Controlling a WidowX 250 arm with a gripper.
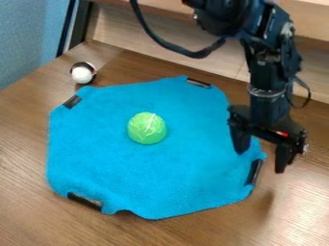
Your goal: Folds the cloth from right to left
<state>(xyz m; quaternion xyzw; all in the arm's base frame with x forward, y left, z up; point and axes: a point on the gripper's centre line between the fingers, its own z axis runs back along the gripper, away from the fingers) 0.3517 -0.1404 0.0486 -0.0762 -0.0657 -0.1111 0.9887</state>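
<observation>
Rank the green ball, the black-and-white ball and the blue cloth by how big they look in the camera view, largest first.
1. Blue cloth, by far
2. Green ball
3. Black-and-white ball

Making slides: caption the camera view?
Black two-finger gripper at the edge of a blue fabric cloth bearing a round green ball.

A round green toy [146, 128] with pale veins sits near mid-view, while a small white-and-black ball [82, 74] rests on the wood-grain table [29, 211] at upper left, near a blue panel [29, 38] and a dark upright frame [78, 26].
</observation>
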